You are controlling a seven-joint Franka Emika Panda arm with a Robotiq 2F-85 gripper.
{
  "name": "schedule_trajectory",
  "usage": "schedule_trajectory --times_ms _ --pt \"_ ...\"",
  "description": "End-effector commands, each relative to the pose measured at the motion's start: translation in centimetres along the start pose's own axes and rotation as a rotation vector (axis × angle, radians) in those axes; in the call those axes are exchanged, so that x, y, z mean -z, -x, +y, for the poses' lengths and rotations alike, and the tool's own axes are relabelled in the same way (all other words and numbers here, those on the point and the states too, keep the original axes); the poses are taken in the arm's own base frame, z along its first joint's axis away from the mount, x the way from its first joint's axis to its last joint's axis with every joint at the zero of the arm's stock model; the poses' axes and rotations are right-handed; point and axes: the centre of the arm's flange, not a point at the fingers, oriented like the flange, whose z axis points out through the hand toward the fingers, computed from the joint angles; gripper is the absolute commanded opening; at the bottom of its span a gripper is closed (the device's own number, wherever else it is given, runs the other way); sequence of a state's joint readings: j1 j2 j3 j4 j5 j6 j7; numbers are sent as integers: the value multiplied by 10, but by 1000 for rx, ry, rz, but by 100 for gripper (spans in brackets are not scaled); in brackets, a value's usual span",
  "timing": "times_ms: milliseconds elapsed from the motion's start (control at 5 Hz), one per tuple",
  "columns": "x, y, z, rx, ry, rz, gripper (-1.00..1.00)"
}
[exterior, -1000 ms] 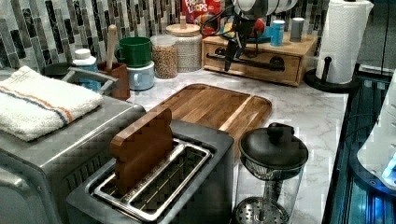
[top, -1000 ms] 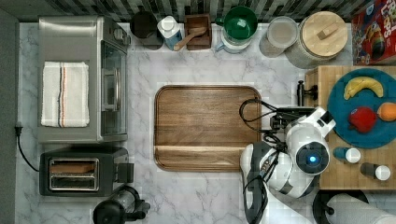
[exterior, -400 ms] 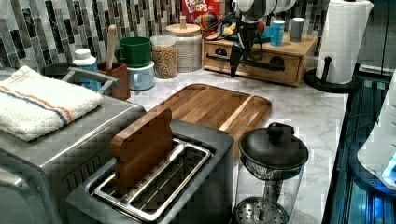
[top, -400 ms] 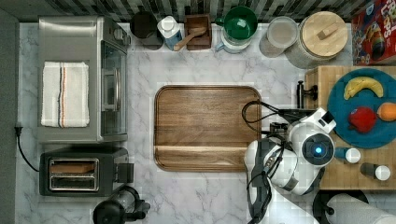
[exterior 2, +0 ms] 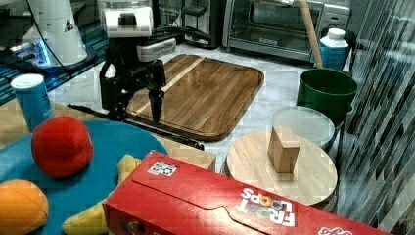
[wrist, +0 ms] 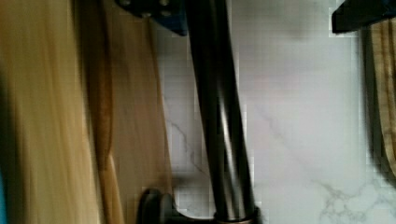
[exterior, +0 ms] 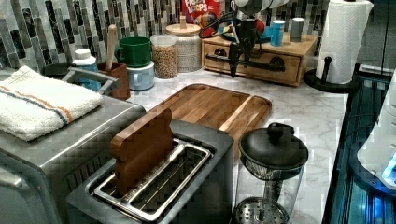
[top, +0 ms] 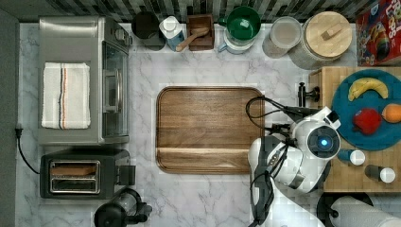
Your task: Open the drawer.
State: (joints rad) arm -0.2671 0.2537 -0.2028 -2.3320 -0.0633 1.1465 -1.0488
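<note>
Over the drawer's point(exterior: 261, 65) black bar handle point(wrist: 222, 116), the open claw point(exterior 2: 134, 105) should drop straight down, squeeze, then pull.

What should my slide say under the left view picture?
Robot gripper hanging at the black bar handle of the wooden drawer.

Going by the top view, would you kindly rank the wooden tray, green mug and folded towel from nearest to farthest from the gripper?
1. Wooden tray, just to the top view's left of the gripper.
2. Green mug, along the backsplash.
3. Folded towel, on the toaster oven, far left.
</note>
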Motion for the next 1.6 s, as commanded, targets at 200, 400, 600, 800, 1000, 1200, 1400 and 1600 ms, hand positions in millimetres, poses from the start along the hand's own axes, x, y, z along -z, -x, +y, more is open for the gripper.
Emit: schedule_trajectory --times_ms 200,400,600,800,1000,1200,1400,1600 --pt "38 -30 -235 99 -94 23 100" --pt "54 -21 -260 84 -109 -23 100" --pt "66 -8 -273 73 -115 -58 100" --pt "65 -8 -276 60 -112 -38 100" --pt "65 -13 -271 55 -130 -36 100" --pt "77 -19 -272 -72 -141 -61 100" --pt "77 -19 -272 -71 -141 -60 100" --pt "77 -19 -272 -71 -141 -60 100"
